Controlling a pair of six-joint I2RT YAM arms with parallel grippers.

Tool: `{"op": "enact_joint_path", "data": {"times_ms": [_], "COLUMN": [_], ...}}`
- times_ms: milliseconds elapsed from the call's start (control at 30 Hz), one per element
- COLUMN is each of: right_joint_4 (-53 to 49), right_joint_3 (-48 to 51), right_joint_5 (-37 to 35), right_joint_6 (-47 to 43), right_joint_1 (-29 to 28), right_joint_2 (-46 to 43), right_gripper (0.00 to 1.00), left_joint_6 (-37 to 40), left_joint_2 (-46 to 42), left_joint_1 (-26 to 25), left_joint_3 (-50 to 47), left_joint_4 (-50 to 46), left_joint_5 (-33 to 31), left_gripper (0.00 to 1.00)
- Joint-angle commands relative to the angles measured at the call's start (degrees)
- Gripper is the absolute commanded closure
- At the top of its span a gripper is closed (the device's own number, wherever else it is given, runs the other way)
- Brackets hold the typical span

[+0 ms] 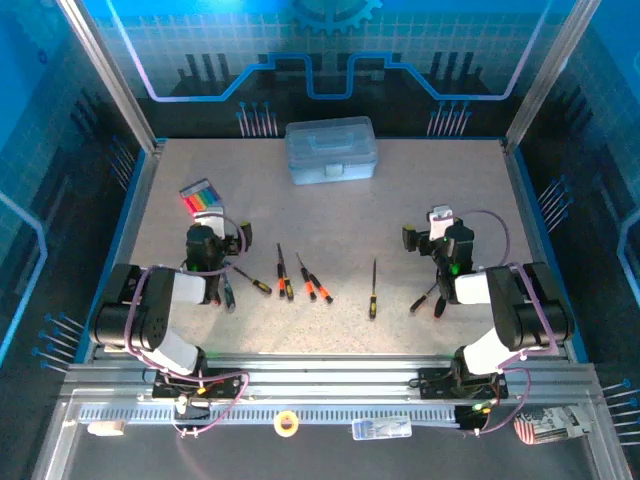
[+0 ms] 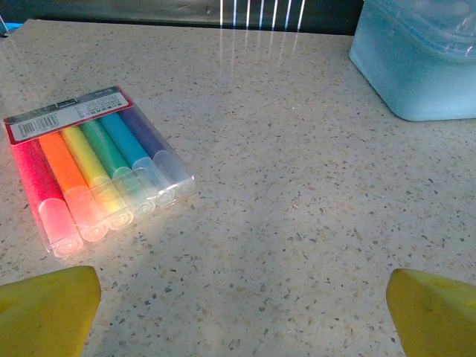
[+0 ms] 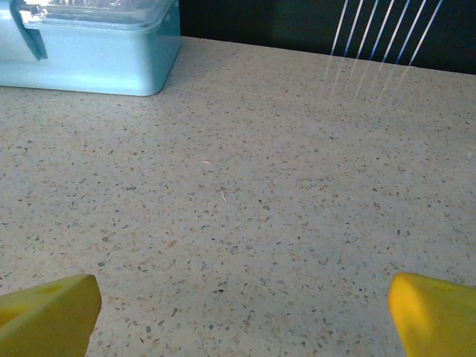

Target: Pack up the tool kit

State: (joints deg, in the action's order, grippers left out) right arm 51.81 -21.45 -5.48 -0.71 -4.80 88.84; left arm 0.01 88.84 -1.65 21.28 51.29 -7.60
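Toolbox [image 1: 331,152] of translucent blue plastic rests on speckled table [image 1: 430,195].

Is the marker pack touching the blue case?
Apart. The top view shows the marker pack lying well left of the blue case, with a wide stretch of bare table between them.

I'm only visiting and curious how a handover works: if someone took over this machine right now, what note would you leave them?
Left gripper: open, empty, facing the marker pack.
Right gripper: open, empty, over bare table, short of the case.
Case: far middle of the table, lid looks shut.
Screwdrivers: lying loose between the two arms.
Done: nothing packed, as far as I can see.
Left: open the case, load the screwdrivers and probably the marker pack, shut the lid.
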Motion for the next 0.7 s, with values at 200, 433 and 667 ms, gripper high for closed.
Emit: {"op": "enact_joint_path", "data": {"times_ms": [200, 433, 667], "right_joint_4": [-0.33, -0.22, -0.09], "right_joint_3": [-1.14, -1.08, -1.06], "right_joint_5": [0.66, 0.56, 0.36], "right_joint_6": [-0.8, -0.85, -0.83], "right_joint_1": [0.14, 0.09, -0.03], "right_joint_2": [-0.51, -0.51, -0.51], "right_gripper": [0.0, 0.0, 0.0], "left_joint_6": [0.37, 0.34, 0.4], "left_joint_2": [-0.27, -0.31, -0.33], "left_joint_1": [0.42, 0.42, 0.42], "left_joint_3": [1.07, 1.11, 1.08], "left_joint_4": [0.12, 0.13, 0.11], "left_joint_5": [1.44, 1.44, 1.42], "left_gripper": [0.01, 0.01, 0.01]}}
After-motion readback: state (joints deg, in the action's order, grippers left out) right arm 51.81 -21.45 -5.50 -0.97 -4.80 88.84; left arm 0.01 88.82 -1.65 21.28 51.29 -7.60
